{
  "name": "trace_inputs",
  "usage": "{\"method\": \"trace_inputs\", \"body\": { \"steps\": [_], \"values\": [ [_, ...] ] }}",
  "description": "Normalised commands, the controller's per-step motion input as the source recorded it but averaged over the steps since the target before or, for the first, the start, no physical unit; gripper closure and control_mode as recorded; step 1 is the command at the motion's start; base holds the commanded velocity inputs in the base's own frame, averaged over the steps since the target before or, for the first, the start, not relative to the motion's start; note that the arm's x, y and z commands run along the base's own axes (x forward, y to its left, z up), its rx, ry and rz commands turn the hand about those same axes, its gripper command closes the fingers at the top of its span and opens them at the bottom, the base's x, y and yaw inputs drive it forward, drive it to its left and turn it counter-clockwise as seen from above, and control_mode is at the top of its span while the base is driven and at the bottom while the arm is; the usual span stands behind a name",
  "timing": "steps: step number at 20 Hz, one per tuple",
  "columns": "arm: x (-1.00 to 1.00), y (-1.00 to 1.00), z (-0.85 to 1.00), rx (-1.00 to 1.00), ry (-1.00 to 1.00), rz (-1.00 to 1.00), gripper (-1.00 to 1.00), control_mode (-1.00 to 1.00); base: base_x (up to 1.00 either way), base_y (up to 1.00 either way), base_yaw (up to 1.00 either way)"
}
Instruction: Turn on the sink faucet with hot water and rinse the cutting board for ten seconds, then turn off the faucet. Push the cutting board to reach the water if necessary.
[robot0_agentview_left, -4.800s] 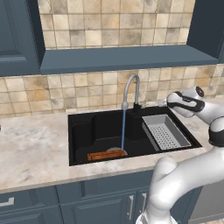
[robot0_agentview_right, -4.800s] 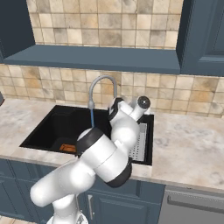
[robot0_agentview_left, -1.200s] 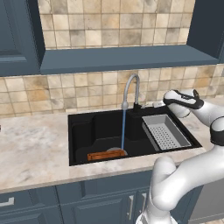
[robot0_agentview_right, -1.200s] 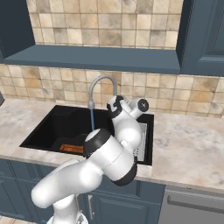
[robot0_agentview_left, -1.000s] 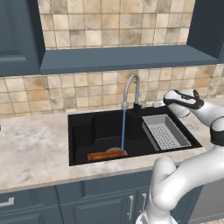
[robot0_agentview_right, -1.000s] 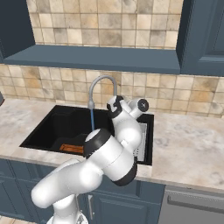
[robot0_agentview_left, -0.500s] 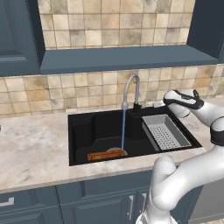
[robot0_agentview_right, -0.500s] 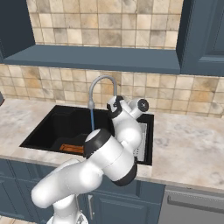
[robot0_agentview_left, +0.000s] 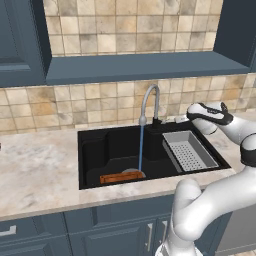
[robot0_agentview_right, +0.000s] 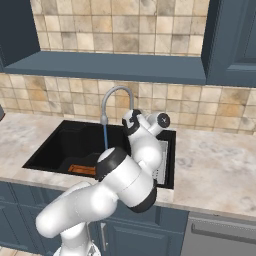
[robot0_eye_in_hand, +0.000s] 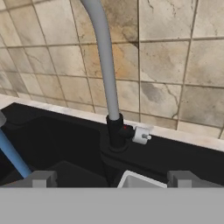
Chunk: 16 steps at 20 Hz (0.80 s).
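**Over the black basin: water running on the board**

At the front of the large black recessed sink (robot0_agentview_left: 95, 150), the small orange-brown wooden cutting board (robot0_agentview_left: 121, 177) is struck by the thin light-blue stream of water (robot0_agentview_left: 140, 147) from the tall grey gooseneck faucet (robot0_agentview_left: 150, 102). The two-finger gripper (robot0_eye_in_hand: 109, 178) is held unclenched, grasping nothing, just before the faucet's small side lever (robot0_eye_in_hand: 141, 135).

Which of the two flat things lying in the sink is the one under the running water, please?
The cutting board, the orange-brown wooden piece at the basin's front, where the water lands. The grey perforated drainer tray sits dry to the right.
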Motion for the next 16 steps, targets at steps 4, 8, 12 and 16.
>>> {"method": "trace_inputs", "body": {
  "steps": [4, 8, 12, 16],
  "values": [
    [0.0, 0.0, 0.0, 0.0, 0.0, 0.0, -1.0, -1.0, 0.0, 0.0, 0.0],
    [0.0, 0.0, 0.0, 0.0, 0.0, 0.0, -1.0, -1.0, 0.0, 0.0, 0.0],
    [0.0, 0.0, 0.0, 0.0, 0.0, 0.0, -1.0, -1.0, 0.0, 0.0, 0.0],
    [0.0, 0.0, 0.0, 0.0, 0.0, 0.0, -1.0, -1.0, 0.0, 0.0, 0.0]
  ]
}}
